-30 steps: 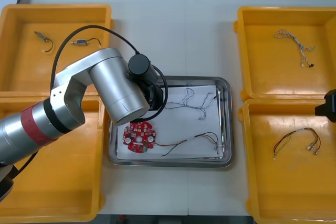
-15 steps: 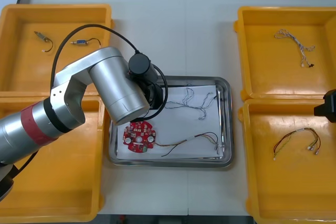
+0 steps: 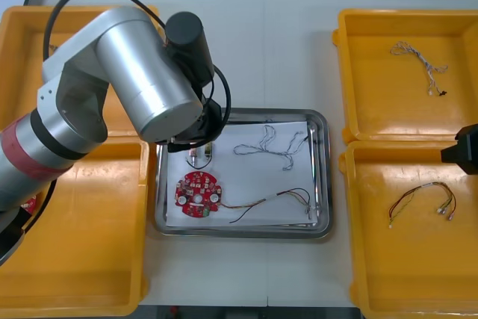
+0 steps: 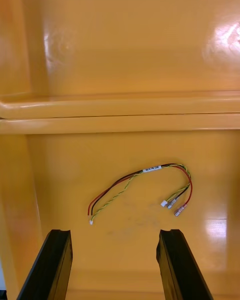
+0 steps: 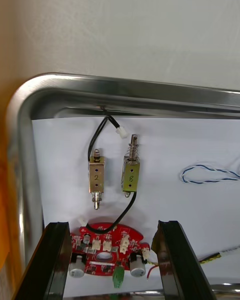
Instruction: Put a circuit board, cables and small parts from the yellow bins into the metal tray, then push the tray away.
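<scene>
As the circuit board (image 3: 196, 193), red and yellow cable (image 3: 272, 199), two small metal parts (image 5: 131, 172) and blue and white cable (image 3: 270, 142) lie in the metal tray (image 3: 321, 177), loading looks done, leaving the push; the left gripper (image 5: 112, 224) hovers above the parts, jaws open and empty, the right gripper (image 4: 112, 232) moving, jaws open, over the near right yellow bin (image 3: 373, 274).

The desk (image 3: 284, 42) is lit brightly and evenly from overhead. Glare is caught on the rim of the metal tray (image 3: 326, 177) at 3 o'clock.
</scene>
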Robot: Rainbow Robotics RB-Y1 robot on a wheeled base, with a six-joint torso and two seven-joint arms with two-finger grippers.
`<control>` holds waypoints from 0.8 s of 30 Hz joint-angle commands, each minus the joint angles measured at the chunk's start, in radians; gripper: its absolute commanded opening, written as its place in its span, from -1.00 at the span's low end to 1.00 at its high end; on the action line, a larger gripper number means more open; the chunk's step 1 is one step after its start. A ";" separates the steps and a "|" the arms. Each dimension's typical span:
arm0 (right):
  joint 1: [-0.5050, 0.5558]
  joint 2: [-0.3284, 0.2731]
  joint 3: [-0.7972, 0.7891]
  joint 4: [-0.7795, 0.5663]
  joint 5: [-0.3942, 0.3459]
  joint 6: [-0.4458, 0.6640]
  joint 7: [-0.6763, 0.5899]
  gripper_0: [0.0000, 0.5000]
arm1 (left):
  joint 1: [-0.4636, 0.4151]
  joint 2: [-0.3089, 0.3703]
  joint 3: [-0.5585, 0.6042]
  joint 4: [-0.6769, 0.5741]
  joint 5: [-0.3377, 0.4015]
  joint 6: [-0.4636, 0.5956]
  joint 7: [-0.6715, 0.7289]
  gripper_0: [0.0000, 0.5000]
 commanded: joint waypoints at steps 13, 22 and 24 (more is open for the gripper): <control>-0.106 -0.020 0.230 -0.123 -0.072 -0.014 0.110 1.00 | -0.054 0.202 0.233 -0.098 0.247 0.128 -0.252 1.00; -0.186 -0.020 0.383 -0.132 -0.089 -0.055 0.151 1.00 | 0.054 0.295 0.390 -0.162 0.331 0.128 -0.386 1.00; -0.205 -0.020 0.418 -0.132 -0.089 -0.067 0.159 1.00 | 0.086 0.314 0.420 -0.176 0.336 0.128 -0.417 1.00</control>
